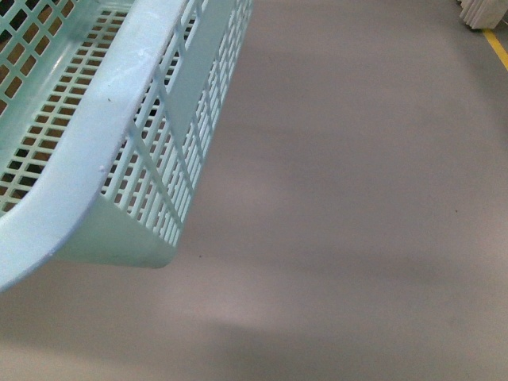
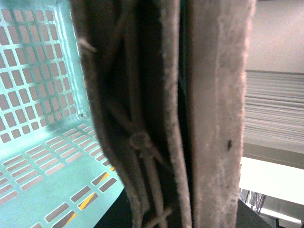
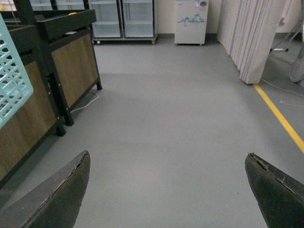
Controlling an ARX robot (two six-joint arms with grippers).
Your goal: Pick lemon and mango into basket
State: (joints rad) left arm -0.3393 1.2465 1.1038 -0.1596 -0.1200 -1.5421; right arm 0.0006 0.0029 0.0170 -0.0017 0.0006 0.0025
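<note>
Jaws of the left gripper (image 2: 178, 118) are seemingly pinching the pale teal rim of the basket (image 1: 79, 151), hanging upper left; right gripper (image 3: 167, 159) is gaping empty. Light, stiff plastic; no lemon or mango showing.

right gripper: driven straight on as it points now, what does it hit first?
Nothing near: the open right gripper points over bare floor. Far ahead stands a white cabinet, though depth is unclear. The basket sits off-line.

The basket (image 1: 87, 143) is glossy plastic, the floor (image 1: 357, 198) smooth matt.
</note>
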